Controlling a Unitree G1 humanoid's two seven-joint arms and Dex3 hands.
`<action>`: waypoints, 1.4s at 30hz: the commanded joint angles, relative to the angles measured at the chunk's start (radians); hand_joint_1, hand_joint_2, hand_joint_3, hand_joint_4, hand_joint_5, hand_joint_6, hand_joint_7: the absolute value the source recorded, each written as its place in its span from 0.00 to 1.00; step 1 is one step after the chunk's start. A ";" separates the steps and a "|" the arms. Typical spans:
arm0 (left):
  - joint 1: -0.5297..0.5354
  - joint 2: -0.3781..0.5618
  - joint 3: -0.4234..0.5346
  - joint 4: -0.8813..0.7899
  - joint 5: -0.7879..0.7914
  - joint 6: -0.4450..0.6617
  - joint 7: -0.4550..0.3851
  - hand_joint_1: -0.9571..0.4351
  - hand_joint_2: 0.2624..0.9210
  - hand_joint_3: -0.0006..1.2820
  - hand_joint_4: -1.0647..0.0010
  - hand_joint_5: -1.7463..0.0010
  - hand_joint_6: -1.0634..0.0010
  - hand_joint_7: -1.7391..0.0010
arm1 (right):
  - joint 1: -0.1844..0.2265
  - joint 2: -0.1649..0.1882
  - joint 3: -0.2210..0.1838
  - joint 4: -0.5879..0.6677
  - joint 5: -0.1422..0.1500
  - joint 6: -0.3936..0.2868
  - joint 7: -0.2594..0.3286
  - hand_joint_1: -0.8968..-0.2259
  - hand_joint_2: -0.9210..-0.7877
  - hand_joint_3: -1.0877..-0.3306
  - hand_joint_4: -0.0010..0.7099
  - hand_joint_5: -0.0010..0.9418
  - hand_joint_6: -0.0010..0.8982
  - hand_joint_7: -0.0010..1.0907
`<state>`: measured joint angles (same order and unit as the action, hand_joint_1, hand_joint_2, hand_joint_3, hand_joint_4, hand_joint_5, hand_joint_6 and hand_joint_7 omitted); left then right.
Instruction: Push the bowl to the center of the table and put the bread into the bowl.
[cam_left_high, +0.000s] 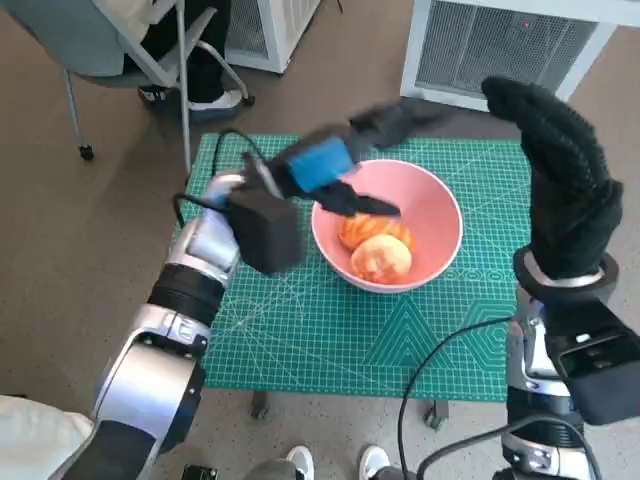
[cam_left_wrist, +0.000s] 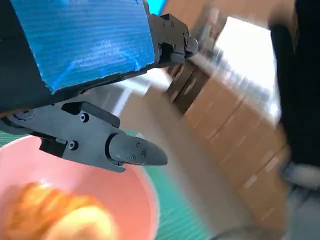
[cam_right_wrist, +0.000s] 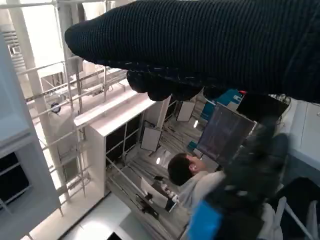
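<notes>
A pink bowl (cam_left_high: 437, 212) stands on the green cutting mat (cam_left_high: 300, 330), near the middle of the table. Two pieces of golden bread (cam_left_high: 376, 246) lie inside the bowl (cam_left_wrist: 135, 190); the bread (cam_left_wrist: 55, 215) looks blurred in the left wrist view. My left hand (cam_left_high: 335, 170) hovers above the bowl's left rim, blurred by motion, fingers apart and holding nothing. One black finger (cam_left_wrist: 130, 150) points over the bowl. My right hand (cam_left_high: 560, 170) is raised at the table's right edge, fingers curved over to the left, empty. The glove (cam_right_wrist: 200, 45) fills the right wrist view's top.
A white ventilated unit (cam_left_high: 500, 50) stands beyond the table's far edge. A chair (cam_left_high: 150, 60) and a person's feet (cam_left_high: 200, 95) are at the far left. Cables (cam_left_high: 450, 400) hang by my right forearm. A seated person (cam_right_wrist: 190, 180) shows in the right wrist view.
</notes>
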<state>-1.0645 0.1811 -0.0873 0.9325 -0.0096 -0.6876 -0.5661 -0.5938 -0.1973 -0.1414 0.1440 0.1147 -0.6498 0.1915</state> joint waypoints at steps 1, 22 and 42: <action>0.038 -0.029 0.073 -0.074 -0.122 0.039 -0.027 0.35 1.00 0.23 0.99 1.00 0.89 0.99 | 0.004 -0.001 -0.007 -0.028 0.009 0.039 -0.017 0.46 0.00 0.49 0.43 0.00 0.06 0.63; 0.215 -0.155 0.184 -0.416 -0.362 0.180 0.010 0.33 1.00 0.36 0.88 0.98 1.00 0.65 | -0.043 0.012 -0.001 -0.073 0.011 0.130 -0.046 0.42 0.00 0.54 0.43 0.00 0.07 0.62; 0.261 -0.169 0.172 -0.491 -0.331 0.190 0.047 0.33 1.00 0.37 0.89 0.98 1.00 0.66 | -0.050 -0.013 0.005 -0.092 -0.024 0.155 -0.048 0.41 0.00 0.53 0.40 0.00 0.07 0.62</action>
<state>-0.8137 0.0167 0.0910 0.4584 -0.3524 -0.5018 -0.5242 -0.6466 -0.1984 -0.1384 0.0512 0.1086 -0.5097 0.1449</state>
